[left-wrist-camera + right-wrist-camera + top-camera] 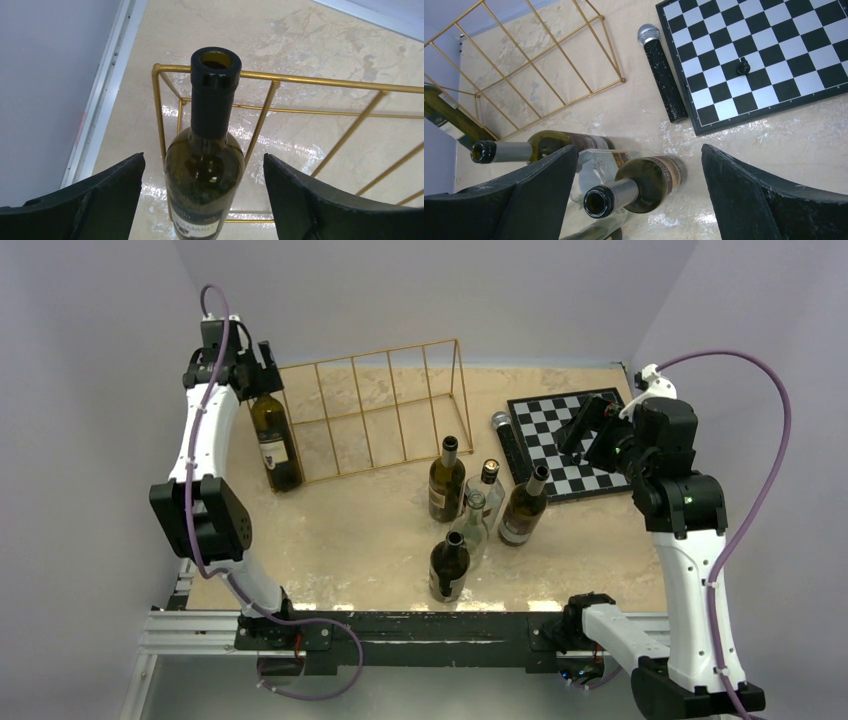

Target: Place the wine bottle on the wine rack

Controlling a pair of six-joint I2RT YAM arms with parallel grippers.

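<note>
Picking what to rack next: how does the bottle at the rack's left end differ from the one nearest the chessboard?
The rack-end bottle has a black neck and white label; the chessboard-side bottle has a silver neck and brown label. The first is under the left gripper, the second in the mid-table cluster. The first leans on the rack, the second is upright; both are dark and uncorked.

Nothing legible enough to quote. Pale label (197, 229) low on wine bottle (205, 170): one row of dark caps, cut by pic edge, too blurred to read. Brown label (670, 172) on another bottle (644, 185): print too small, illegible.
</note>
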